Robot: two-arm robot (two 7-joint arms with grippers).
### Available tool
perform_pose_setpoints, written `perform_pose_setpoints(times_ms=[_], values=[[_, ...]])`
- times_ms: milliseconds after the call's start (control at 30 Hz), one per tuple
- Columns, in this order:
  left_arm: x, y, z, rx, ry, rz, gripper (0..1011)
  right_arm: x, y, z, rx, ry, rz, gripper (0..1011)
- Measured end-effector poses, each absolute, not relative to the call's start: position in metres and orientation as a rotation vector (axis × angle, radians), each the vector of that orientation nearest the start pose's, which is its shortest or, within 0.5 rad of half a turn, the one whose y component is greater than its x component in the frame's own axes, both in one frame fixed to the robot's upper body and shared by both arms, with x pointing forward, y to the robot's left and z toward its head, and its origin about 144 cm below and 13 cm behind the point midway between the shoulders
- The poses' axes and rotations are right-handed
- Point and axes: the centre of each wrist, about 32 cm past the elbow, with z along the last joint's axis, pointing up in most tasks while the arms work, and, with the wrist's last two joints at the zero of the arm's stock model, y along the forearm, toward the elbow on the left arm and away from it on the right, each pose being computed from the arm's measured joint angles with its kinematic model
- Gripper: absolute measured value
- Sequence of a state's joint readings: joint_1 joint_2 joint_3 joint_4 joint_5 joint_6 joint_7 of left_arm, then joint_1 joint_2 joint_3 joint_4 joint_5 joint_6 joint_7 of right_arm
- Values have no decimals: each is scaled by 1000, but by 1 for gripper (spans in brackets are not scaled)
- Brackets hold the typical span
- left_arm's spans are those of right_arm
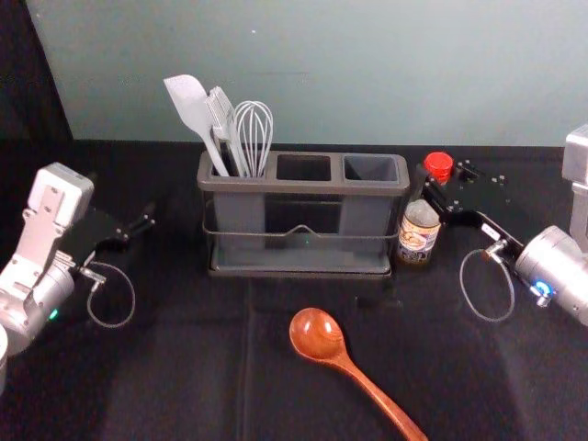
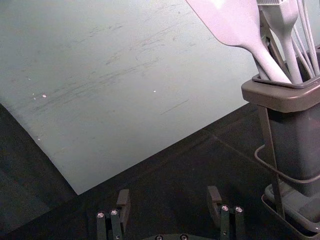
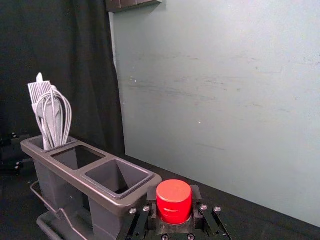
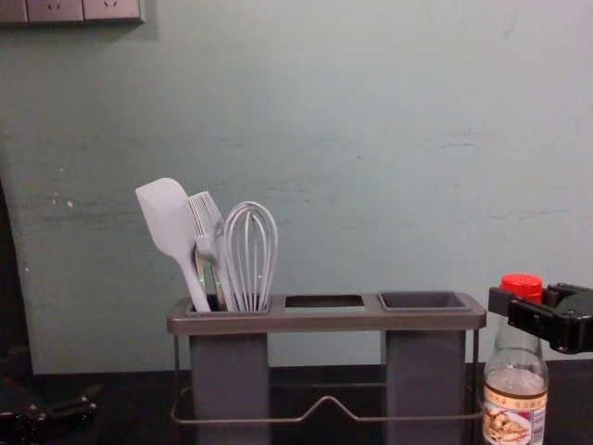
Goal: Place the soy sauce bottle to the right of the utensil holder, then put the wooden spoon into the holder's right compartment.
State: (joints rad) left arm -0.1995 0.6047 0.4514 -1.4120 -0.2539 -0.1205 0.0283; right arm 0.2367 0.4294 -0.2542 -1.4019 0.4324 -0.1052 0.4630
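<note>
The clear glass soy sauce bottle with a red cap and printed label (image 1: pixel 418 231) is upright just beside the right end of the grey-brown, three-compartment utensil holder (image 1: pixel 308 188), which looks like the spot the task asks for. The right gripper (image 3: pixel 174 194), at the holder's right, has its fingers drawn in on the bottle's neck, right under the cap; a grip that high probably keeps the arm clear of the holder's rim and steadies a narrow bottle while it is set down. Whether the base bears fully on the black cloth (image 1: pixel 211 367) I cannot tell. The left gripper (image 2: pixel 169 195) waits to the holder's left, fingers wide apart, holding nothing. The white spatula (image 1: pixel 188 106), brush (image 1: pixel 220 115) and whisk (image 1: pixel 254 129) share the left compartment, so the right compartment (image 1: pixel 371 169) can take the spoon. That glossy reddish-brown wooden spoon (image 1: pixel 319 335) lies in front of the holder in the head view, bowl toward it and handle slanting away to the right; the chest view does not take it in, but gives the bottle side-on, with a slim gap between its neck and the holder's rim. Letting go should come next, gently, lest the bottle tip.
</note>
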Motion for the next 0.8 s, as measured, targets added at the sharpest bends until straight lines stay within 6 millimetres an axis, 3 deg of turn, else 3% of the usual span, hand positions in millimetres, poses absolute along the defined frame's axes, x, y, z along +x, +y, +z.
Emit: perform_pose_setpoints(times_ms=[533,667,800], values=[[489,310,1140,304,-285,1248,1005,521,-302,1170,15,-69,-957,383],[489,310,1140,304,-285,1248,1005,521,-303,1170,19,-67,-958,470],[489,310,1140,304,-285,1248,1005,521,-303,1170,27,-65,-959,634]])
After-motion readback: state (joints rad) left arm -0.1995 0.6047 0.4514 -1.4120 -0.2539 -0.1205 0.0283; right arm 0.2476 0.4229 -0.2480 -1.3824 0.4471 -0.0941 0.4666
